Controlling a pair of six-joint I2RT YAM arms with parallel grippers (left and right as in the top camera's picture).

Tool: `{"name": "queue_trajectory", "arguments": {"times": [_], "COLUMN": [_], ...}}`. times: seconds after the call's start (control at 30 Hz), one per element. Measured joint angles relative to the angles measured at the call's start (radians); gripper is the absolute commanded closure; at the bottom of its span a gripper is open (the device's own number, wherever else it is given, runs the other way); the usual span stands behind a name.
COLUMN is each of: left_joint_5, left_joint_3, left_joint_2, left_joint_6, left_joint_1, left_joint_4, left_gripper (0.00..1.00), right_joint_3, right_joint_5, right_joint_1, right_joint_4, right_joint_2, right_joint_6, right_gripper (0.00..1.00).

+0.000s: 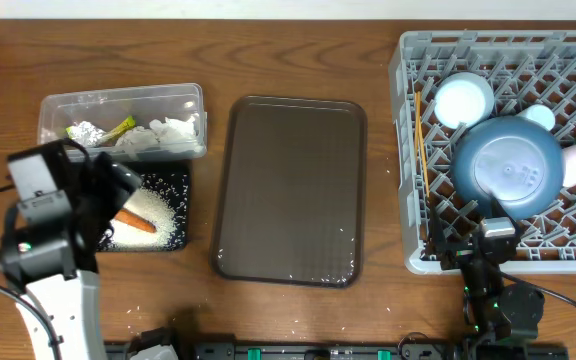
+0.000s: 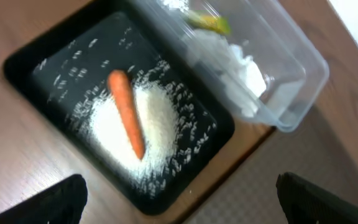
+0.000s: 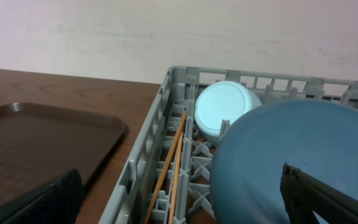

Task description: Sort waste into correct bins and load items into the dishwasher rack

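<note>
Dishwasher rack [image 1: 568, 60] at right, loaded, large blue bowl [image 1: 508, 165] inside. Black bin [image 2: 23, 68] at left with rice heap [image 2: 107, 127], carrot [image 2: 126, 112] on top. Left gripper [image 2: 179, 196] above bin, right gripper [image 3: 185, 199] by rack, both spread, empty. Looks unfinished; calls for reaching down to the carrot.

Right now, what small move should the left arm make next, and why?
Probably lower the left claw onto the carrot. It hangs open and empty over the black bin, where the carrot lies on the rice; tissue and packet sit in the clear tub, and the blue bowl and chopsticks are in the rack, so the carrot seems left to sort.
</note>
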State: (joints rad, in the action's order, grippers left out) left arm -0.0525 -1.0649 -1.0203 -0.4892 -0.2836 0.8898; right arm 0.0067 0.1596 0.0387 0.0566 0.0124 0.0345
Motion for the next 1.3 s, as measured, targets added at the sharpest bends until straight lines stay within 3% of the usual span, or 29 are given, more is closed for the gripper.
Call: {"name": "queue_trajectory", "arguments": {"times": [0.37, 0.6, 1.3], "left_joint_5": [-0.002, -0.001, -0.001], "left_joint_3": [0.52, 0.739, 1.022], "left_joint_2": [0.27, 0.425, 0.847], "left_joint_6": [0.282, 0.336, 0.356], "left_joint_1": [0.204, 0.236, 0.241], "left_joint_4": [-0.584, -0.83, -0.866], "left_gripper": [0.0, 0.0, 0.0], "right_joint_3": [0.0, 0.0, 0.0], "right_joint_5": [-0.003, -0.003, -0.003], "right_joint_1": [0.0, 0.0, 0.0], "right_joint_4": [0.0, 0.0, 0.0], "right_joint_2": [0.0, 0.0, 0.0], "right_joint_6": [0.0, 0.0, 0.0], "right_gripper": [0.01, 0.01, 0.01]}}
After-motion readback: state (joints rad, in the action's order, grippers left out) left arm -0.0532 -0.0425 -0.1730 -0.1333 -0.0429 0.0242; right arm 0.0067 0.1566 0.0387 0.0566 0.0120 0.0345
